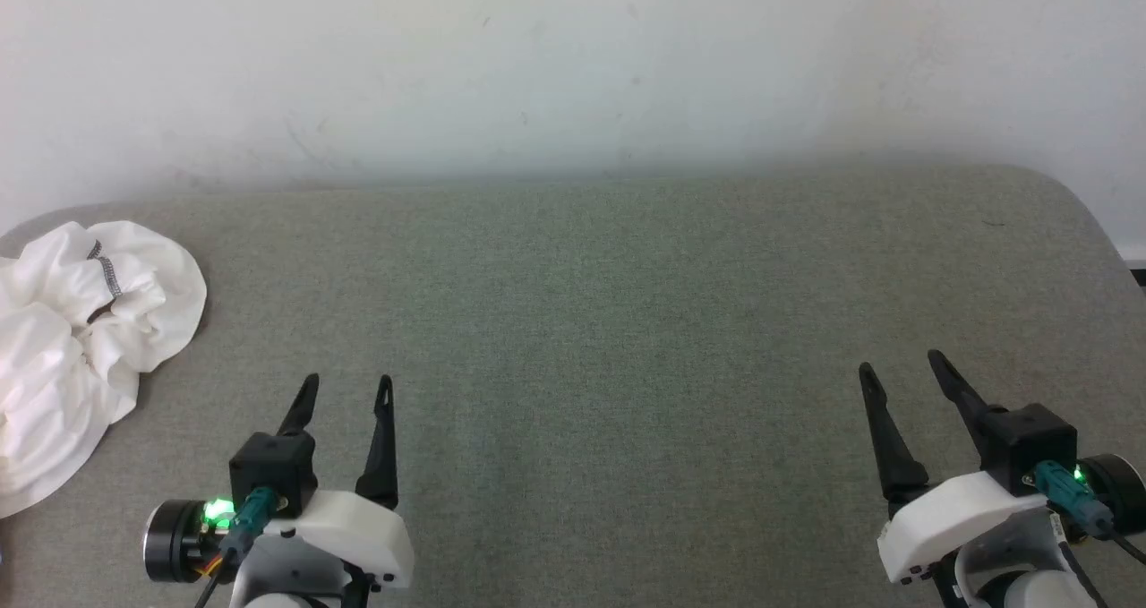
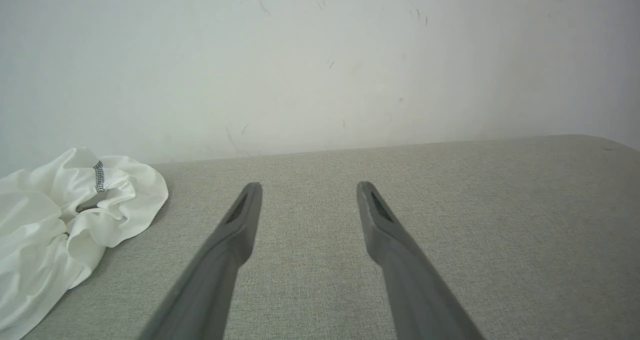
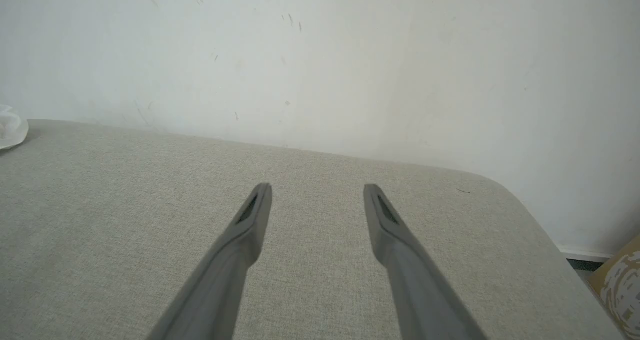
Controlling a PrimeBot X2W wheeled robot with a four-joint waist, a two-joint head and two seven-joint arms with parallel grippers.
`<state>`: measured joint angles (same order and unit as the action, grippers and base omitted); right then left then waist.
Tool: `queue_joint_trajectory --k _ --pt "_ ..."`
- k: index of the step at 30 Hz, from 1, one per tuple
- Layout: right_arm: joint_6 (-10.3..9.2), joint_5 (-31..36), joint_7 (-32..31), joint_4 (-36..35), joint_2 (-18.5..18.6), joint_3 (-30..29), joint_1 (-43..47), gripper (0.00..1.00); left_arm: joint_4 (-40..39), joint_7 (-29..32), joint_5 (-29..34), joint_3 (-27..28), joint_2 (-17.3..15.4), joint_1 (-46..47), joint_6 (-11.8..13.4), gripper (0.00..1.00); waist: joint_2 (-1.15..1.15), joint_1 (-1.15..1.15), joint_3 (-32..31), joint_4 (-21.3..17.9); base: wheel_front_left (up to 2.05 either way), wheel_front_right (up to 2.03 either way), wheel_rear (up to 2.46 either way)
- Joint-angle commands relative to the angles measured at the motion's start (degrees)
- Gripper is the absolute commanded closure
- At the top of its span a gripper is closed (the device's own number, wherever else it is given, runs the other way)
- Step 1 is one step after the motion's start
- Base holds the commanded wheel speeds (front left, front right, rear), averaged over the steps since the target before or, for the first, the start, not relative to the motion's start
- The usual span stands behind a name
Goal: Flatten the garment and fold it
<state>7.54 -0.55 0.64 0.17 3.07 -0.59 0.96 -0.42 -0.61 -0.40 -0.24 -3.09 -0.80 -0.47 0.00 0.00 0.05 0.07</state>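
Two dark-fingered robot hands hover well above a grey fabric-covered tabletop (image 1: 582,321), seen from the head camera. The left hand (image 1: 347,380) sits at the lower left and the right hand (image 1: 900,362) at the lower right, well apart from each other. Both point toward a scuffed white wall (image 1: 573,71) behind the tabletop's far edge.

Each hand stands wide, its two fingers spread with bare grey fabric showing between them, and neither holds anything. A green light (image 1: 215,511) glows at the left wrist and a smaller one (image 1: 1079,475) at the right.

The garment (image 1: 81,339), a white shirt of thin fabric, lies crumpled in a loose heap at the tabletop's far left edge, beyond and to the left of the left hand and apart from it. A short run of dark grey zigzag stitching (image 1: 106,268) shows on an upper fold, and part of the heap runs out of the picture on the left.

In the left wrist view the spread fingers of the left hand (image 2: 309,186) frame open tabletop, with the bunched garment (image 2: 65,220) off to their left near the wall.

In the right wrist view the right hand (image 3: 318,186) is likewise spread over bare fabric, with a sliver of the white garment (image 3: 10,127) at the far left edge. The tabletop's rounded corner curves away at the right, and beyond it, low down, sits a tan object with a white pattern (image 3: 620,285), too cropped to identify.
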Motion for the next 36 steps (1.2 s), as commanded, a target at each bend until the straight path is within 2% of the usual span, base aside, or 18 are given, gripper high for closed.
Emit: queue_joint_trajectory --k 1,18,36 --pt "0.0 -0.5 0.6 -0.1 0.0 -0.4 0.5 0.0 -0.3 -0.6 -0.5 0.1 0.0 -0.7 -0.5 0.0 0.0 0.0 0.0 0.0 0.0 0.0 0.0" --pt "-0.01 -1.7 2.6 0.1 0.0 -2.3 1.3 0.0 -1.2 -2.6 -1.8 1.2 0.0 -1.9 -1.3 0.0 0.0 0.0 0.0 0.2 0.0 0.0 0.0" --pt "-0.02 -2.1 4.7 0.2 -0.1 -3.4 1.7 0.0 -2.7 -4.8 -3.8 2.1 0.1 -3.2 -0.5 0.0 0.0 0.0 0.6 2.8 0.0 0.0 0.0"
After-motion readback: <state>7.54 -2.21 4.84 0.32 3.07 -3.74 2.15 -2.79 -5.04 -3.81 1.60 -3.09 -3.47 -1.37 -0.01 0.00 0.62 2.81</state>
